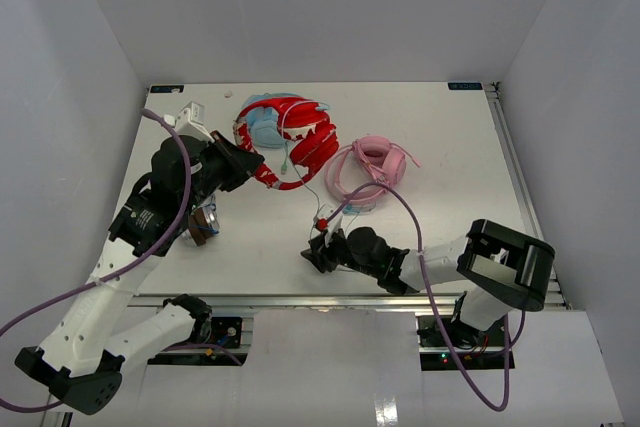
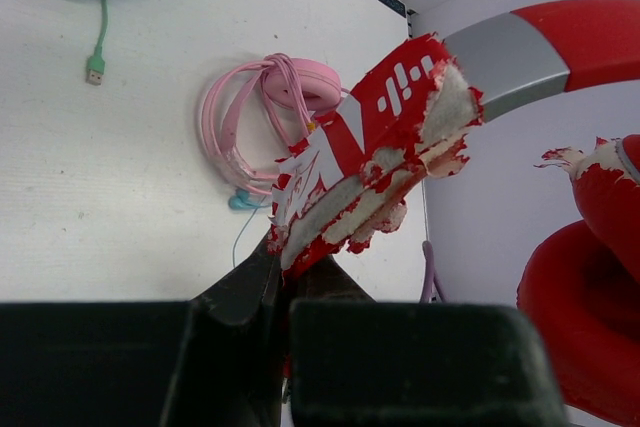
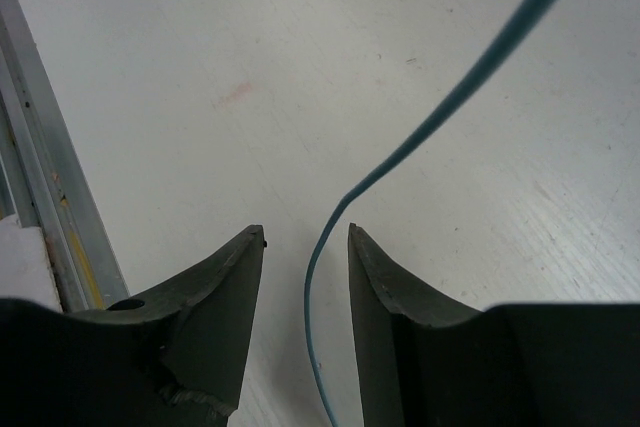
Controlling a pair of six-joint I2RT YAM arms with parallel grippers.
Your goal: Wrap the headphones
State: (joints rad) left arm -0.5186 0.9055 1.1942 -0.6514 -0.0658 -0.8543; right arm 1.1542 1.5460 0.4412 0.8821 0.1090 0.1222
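At bench (image 1: 450, 147) rear, red headphones (image 1: 300, 142), padding torn and flaky, clamped in left fingers (image 2: 240, 287); right fingers (image 3: 215, 287) apart, straddling thin teal cable (image 3: 440, 117).

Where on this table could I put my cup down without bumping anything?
Bare: the table between the pink headphones and the right edge rail. Crowded: the far left-centre, with the headphones, light-blue headphones and left gripper.

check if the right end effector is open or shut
Open: the right end effector shows a clear gap between its fingers in the wrist view, with the teal cable running through it.
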